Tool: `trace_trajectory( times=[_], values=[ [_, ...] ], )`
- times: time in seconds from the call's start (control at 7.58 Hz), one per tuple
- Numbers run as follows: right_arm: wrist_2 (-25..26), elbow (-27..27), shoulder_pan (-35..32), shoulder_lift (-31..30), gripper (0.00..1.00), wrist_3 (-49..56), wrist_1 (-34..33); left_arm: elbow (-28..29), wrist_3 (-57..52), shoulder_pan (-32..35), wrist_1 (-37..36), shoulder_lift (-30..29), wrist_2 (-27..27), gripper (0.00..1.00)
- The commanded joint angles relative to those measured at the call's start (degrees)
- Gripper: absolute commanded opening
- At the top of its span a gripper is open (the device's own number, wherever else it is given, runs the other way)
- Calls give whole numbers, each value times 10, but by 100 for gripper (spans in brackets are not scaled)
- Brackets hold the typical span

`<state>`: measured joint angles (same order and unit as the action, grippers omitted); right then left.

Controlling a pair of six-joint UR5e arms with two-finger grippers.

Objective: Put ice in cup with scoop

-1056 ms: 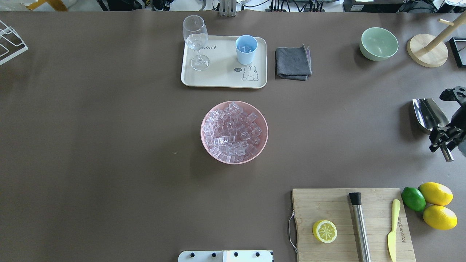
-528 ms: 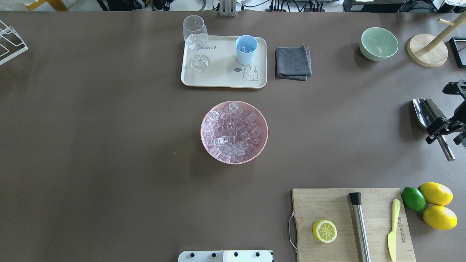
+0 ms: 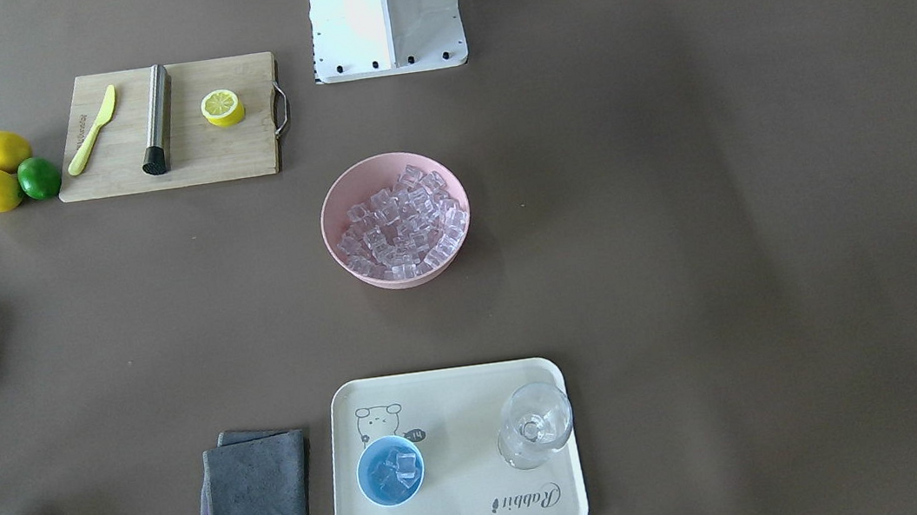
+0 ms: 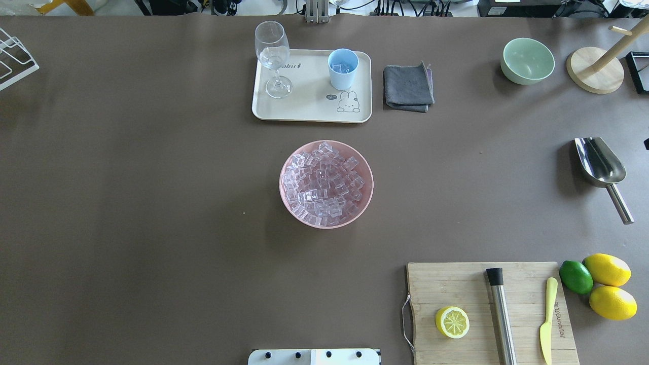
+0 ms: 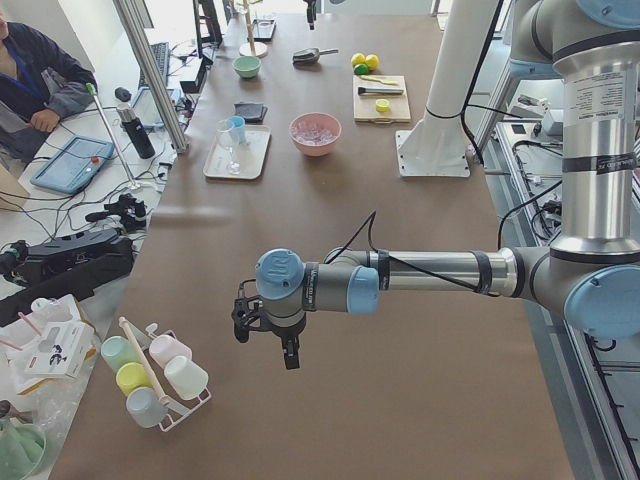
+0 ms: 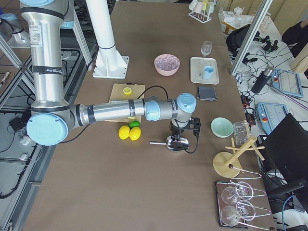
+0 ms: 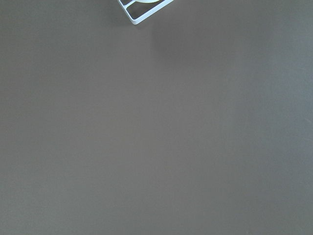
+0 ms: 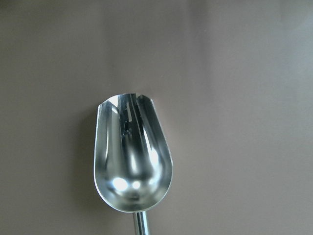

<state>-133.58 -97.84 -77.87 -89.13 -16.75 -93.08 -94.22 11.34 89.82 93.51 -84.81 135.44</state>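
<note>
Scoop (image 4: 601, 165) lies flat on the table, well off the pink bowl (image 4: 282, 192) toward the robot's right, trough empty, nothing gripping it. Most ice (image 4: 323, 183) is heaped in that bowl; a few cubes sit in the cup (image 4: 343, 76), upright on the tray (image 4: 304, 101) just beyond the bowl, away from the robot. Right gripper (image 6: 185, 134) hangs above the scoop. Left gripper (image 5: 265, 340) is far from the bowl on the robot's left. Jaw state of either: open.
</note>
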Motion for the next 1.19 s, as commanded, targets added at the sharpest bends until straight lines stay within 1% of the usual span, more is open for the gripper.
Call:
trace_trajectory(
  times=[0.0,0.13,0.26,0.4,0.53,0.66,1.06],
  values=[
    [37,-64,-123,9,100,95,-102,0,0,0,0,0,0,98],
    [37,-60,-161,10,100,186,-137,0,0,0,0,0,0,98],
    [39,-52,-179,2,100,248,-158,0,0,-1,0,0,0,98],
    [37,-17,-186,-8,100,273,-157,0,0,-1,0,0,0,98],
    [34,2,-188,-43,100,301,-144,0,0,-1,0,0,0,98],
    [35,18,-188,-46,100,305,-105,0,0,-1,0,0,0,98],
    [32,18,-196,-53,100,299,-101,0,0,-1,0,0,0,98]
  ],
)
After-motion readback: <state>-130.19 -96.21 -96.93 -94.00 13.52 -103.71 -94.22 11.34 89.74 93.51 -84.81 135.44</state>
